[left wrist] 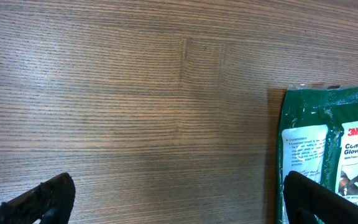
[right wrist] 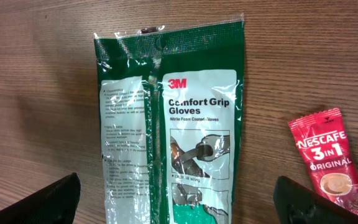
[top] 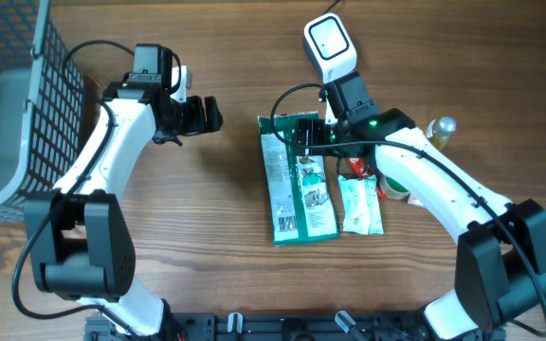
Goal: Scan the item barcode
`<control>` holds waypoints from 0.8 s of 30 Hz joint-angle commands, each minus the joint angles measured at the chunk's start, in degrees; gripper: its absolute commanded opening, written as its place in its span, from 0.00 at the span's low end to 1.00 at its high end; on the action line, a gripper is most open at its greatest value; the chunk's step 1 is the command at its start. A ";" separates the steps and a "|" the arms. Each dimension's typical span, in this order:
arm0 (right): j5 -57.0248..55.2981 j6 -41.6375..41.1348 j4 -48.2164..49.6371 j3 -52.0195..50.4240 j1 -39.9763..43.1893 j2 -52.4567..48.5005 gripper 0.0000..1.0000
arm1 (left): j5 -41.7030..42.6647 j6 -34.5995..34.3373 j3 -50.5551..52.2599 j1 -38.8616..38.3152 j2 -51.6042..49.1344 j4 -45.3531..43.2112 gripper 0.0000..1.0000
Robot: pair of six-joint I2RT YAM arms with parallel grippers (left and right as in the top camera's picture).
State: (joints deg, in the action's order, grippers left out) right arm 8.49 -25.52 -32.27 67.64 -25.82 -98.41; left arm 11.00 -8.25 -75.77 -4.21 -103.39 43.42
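The item is a green glove package (top: 299,185) lying flat at the table's middle, printed "Comfort Grip Gloves" (right wrist: 173,112). I cannot make out its barcode in any view. A white handheld scanner (top: 330,45) lies at the back, behind the package. My right gripper (top: 309,133) hovers over the package's top end, open, its fingers standing wide on both sides of it (right wrist: 179,208). My left gripper (top: 202,116) is open over bare wood to the package's left, nothing between its fingers (left wrist: 179,208). The package's edge (left wrist: 331,143) shows by the left gripper's right finger.
A red Nescafe sachet (top: 356,169) and a white-green packet (top: 360,204) lie right of the package, partly under the right arm. A small bottle with a silver cap (top: 441,128) stands further right. A wire basket (top: 55,76) fills the far left.
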 commanded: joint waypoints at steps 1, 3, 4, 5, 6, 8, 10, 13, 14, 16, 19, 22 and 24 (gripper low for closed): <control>-0.83 -0.13 0.20 -0.26 -0.46 -0.76 1.00 | 0.04 0.09 -0.35 0.20 0.22 -0.15 1.00; -0.83 -0.11 0.17 -0.26 -0.46 -0.76 1.00 | 0.04 0.09 -0.35 0.20 0.22 -0.13 1.00; -0.83 -0.13 0.17 -0.26 -0.46 -0.76 1.00 | 0.04 0.09 -0.35 0.20 0.22 -0.13 1.00; -0.83 -0.13 0.17 -0.26 -0.46 -0.76 1.00 | 0.02 0.09 -0.35 0.20 0.22 -0.13 1.00; -0.85 -0.13 0.22 -0.26 -0.44 -0.85 1.00 | 0.04 0.09 -0.35 0.20 0.22 -0.13 1.00; -1.05 -0.15 0.35 -0.26 -0.42 -1.25 1.00 | 0.04 0.09 -0.35 0.20 0.22 -0.13 1.00; -1.05 -0.13 0.33 -0.26 -0.46 -1.55 1.00 | 0.04 0.09 -0.35 0.20 0.22 -0.13 1.00; -1.03 -0.13 0.31 -0.26 -0.46 -0.61 1.00 | 0.04 0.09 -0.35 0.20 0.22 -0.13 1.00; -1.03 -0.11 0.31 -0.26 -0.48 0.02 1.00 | 0.04 0.09 -0.35 0.20 0.22 -0.13 1.00; -1.05 -0.11 0.31 -0.26 -0.46 2.69 1.00 | 0.04 0.09 -0.35 0.20 0.22 -0.13 1.00; -1.05 -0.13 0.26 -0.24 -0.46 10.64 1.00 | 0.04 0.09 -0.35 0.20 0.22 -0.13 1.00; -1.05 -0.13 0.20 -0.24 -0.46 19.47 1.00 | 0.04 0.09 -0.35 0.20 0.22 -0.13 1.00; -1.03 -0.13 0.20 -0.26 -0.46 27.12 1.00 | 0.04 0.09 -0.35 0.20 0.22 -0.15 1.00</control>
State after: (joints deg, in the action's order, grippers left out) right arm 7.88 -25.52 -32.25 67.46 -25.82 -80.79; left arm 10.98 -8.25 -75.77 -4.21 -103.39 43.42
